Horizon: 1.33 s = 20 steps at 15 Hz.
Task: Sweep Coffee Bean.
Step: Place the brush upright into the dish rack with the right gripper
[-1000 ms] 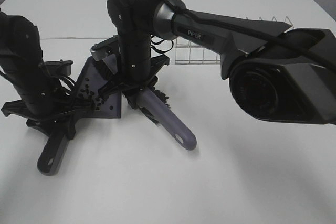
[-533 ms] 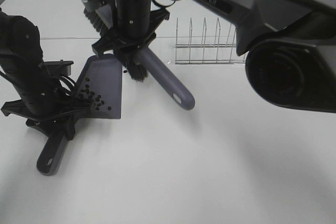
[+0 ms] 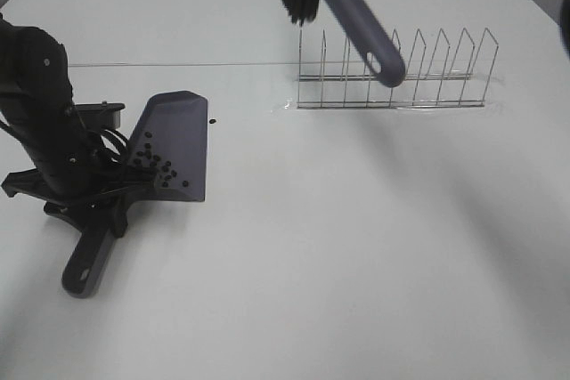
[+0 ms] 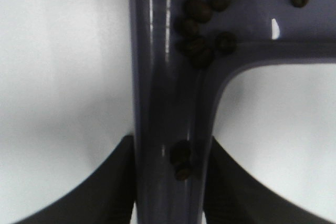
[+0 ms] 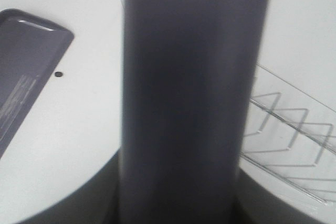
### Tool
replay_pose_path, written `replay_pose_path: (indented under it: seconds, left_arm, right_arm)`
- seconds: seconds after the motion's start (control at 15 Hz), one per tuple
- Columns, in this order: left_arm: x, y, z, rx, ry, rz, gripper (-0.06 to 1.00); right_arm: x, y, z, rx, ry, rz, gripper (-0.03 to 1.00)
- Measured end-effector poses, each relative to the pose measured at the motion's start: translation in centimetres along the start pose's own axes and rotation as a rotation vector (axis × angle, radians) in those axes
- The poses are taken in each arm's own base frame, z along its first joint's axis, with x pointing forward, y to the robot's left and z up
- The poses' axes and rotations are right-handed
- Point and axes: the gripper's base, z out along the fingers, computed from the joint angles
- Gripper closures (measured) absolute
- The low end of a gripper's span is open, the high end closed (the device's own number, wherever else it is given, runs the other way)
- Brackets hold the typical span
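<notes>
On the left arm [image 3: 40, 122], the jaws are pressed onto the handle [image 4: 168, 103] of the grey-purple plastic dustpan [image 3: 174, 144], one dark pad on each side of it in the wrist view. That firm pinch looks meant to pin the pan flat on the white counter [image 3: 356, 246], so that its load stays put. The dark oval coffee beans [image 3: 156, 162] lie clustered near the handle end of the pan, left of centre in the high view. Two more beans [image 4: 181, 158] sit in the handle's groove between the jaws. One stray bean [image 3: 213, 120] lies on the counter just off the pan's right edge, apart from it.

The right arm's jaws pinch the thick grey-purple handle of the black-bristled brush [image 3: 356, 15], which fills the right wrist view. The brush hangs at the top centre of the frame, well clear of the counter, in front of the wire rack [image 3: 392, 77] at upper right. Judged from that height the sweeping looks finished, with the stray bean left where it is.
</notes>
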Motion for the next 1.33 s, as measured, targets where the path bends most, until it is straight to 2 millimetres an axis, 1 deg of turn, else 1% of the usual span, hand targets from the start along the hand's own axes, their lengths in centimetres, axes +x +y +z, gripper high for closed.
replay_pose_path:
  seconds: [0.13, 0.2, 0.27, 0.33, 0.4, 0.47, 0.6, 0.67, 0.73, 0.8, 0.93, 1.0, 1.13, 1.33]
  left_arm:
    - [0.0, 0.0, 0.0, 0.0, 0.0, 0.0, 0.59]
    - [0.0, 0.0, 0.0, 0.0, 0.0, 0.0, 0.59]
    - [0.0, 0.0, 0.0, 0.0, 0.0, 0.0, 0.59]
    - [0.0, 0.0, 0.0, 0.0, 0.0, 0.0, 0.59]
    - [0.0, 0.0, 0.0, 0.0, 0.0, 0.0, 0.59]
    - [0.0, 0.0, 0.0, 0.0, 0.0, 0.0, 0.59]
    - [0.0, 0.0, 0.0, 0.0, 0.0, 0.0, 0.59]
    - [0.0, 0.0, 0.0, -0.001, 0.0, 0.001, 0.59]
    - [0.0, 0.0, 0.0, -0.001, 0.0, 0.001, 0.59]
    - [0.0, 0.0, 0.0, -0.001, 0.0, 0.001, 0.59]
    - [0.0, 0.0, 0.0, -0.001, 0.0, 0.001, 0.59]
    - [0.0, 0.0, 0.0, -0.001, 0.0, 0.001, 0.59]
    - [0.0, 0.0, 0.0, -0.001, 0.0, 0.001, 0.59]
    - [0.0, 0.0, 0.0, -0.001, 0.0, 0.001, 0.59]
  right_arm:
    - [0.9, -4.3, -2.5, 0.014, 0.01, 0.085, 0.63]
    - [1.9, -6.0, -3.1, 0.02, 0.041, 0.118, 0.63]
    - [2.5, -7.0, -3.5, 0.03, 0.055, 0.136, 0.63]
    - [3.8, -8.8, -4.2, 0.047, 0.088, 0.17, 0.63]
    - [5.4, -10.6, -4.9, 0.069, 0.123, 0.207, 0.63]
    - [9.1, -13.4, -6.2, 0.106, 0.204, 0.288, 0.63]
    - [12.7, -15.4, -6.8, 0.125, 0.285, 0.37, 0.63]
    - [14.3, -16.0, -6.4, 0.126, 0.334, 0.397, 0.63]
    - [15.4, -16.2, -5.7, 0.124, 0.378, 0.41, 0.63]
    - [16.0, -16.1, -5.2, 0.121, 0.402, 0.412, 0.63]
    - [17.4, -15.4, -3.5, 0.082, 0.465, 0.424, 0.63]
    - [17.7, -15.2, -2.6, 0.066, 0.476, 0.431, 0.63]
    - [18.2, -15.2, -0.1, 0.058, 0.506, 0.429, 0.63]
    - [19.6, -15.2, 4.2, 0.057, 0.585, 0.41, 0.63]
